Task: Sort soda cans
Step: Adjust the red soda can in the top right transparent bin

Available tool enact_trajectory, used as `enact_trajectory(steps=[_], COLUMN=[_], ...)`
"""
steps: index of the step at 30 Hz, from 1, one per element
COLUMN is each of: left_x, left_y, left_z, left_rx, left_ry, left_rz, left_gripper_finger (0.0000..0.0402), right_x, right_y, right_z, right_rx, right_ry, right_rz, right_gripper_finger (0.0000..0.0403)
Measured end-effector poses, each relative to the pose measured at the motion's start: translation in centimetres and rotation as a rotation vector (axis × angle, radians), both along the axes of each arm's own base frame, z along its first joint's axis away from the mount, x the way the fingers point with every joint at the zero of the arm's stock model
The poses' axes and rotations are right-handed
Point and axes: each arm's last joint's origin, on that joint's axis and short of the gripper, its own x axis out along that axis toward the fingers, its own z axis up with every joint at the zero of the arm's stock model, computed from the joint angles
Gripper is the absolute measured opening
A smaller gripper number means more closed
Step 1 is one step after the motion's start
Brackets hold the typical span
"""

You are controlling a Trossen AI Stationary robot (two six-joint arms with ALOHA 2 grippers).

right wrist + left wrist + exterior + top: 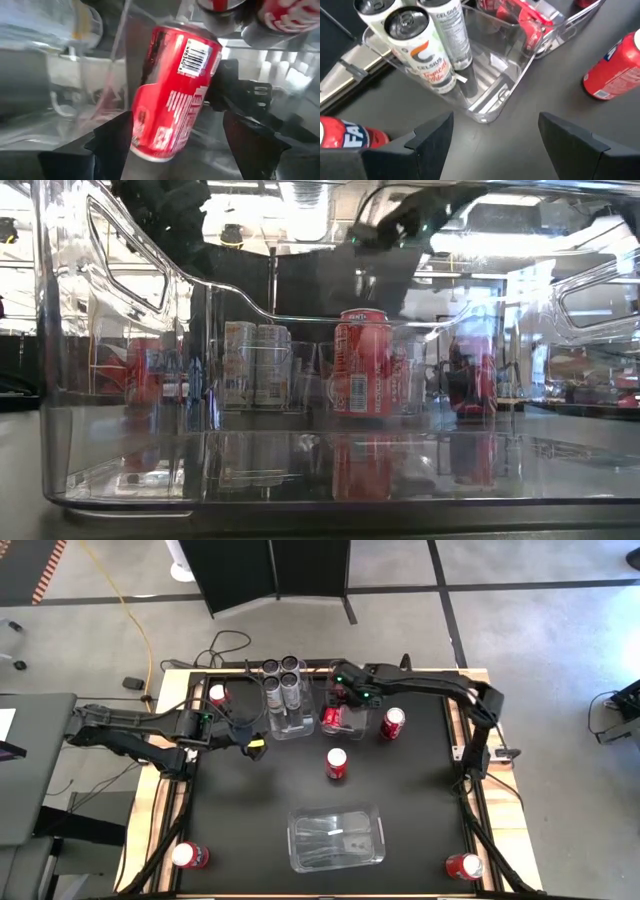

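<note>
The right gripper (172, 135) is clamping 1 red can (172, 90) tilted over the far clear bin (345, 720) – it's risking clipping the wall and tipping out – while the left gripper (495, 135) is hanging spread and empty by the silver cans (420, 45).

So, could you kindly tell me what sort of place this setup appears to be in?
Probably a robotics lab or workshop: bare concrete floor with taped lines, loose cables trailing off the black-topped table, a dark partition panel behind it, and bright ceiling lights in the low view.
</note>
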Motion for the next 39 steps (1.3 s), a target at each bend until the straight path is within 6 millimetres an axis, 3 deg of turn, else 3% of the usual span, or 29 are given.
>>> enact_trajectory(steps=[6, 27, 39], left_x=[-0.2, -0.2, -0.2], left_y=[0.0, 0.1, 0.1], left_z=[-0.1, -0.1, -0.2], left_rx=[-0.003, 0.02, 0.006], left_ry=[0.022, 0.039, 0.027], left_rz=[0.004, -0.014, 0.005], left_gripper_finger=[0.0289, 0.0289, 0.0289], right_x=[1.2, 1.4, 2.4], right_y=[-0.4, -0.6, 0.9], right_z=[-2.1, -3.3, -5.1], right_rx=[0.031, 0.002, 0.014], right_ry=[-0.015, -0.032, 0.039], right_rz=[0.027, -0.185, -0.17], right_gripper_finger=[0.0319, 0.0319, 0.0319])
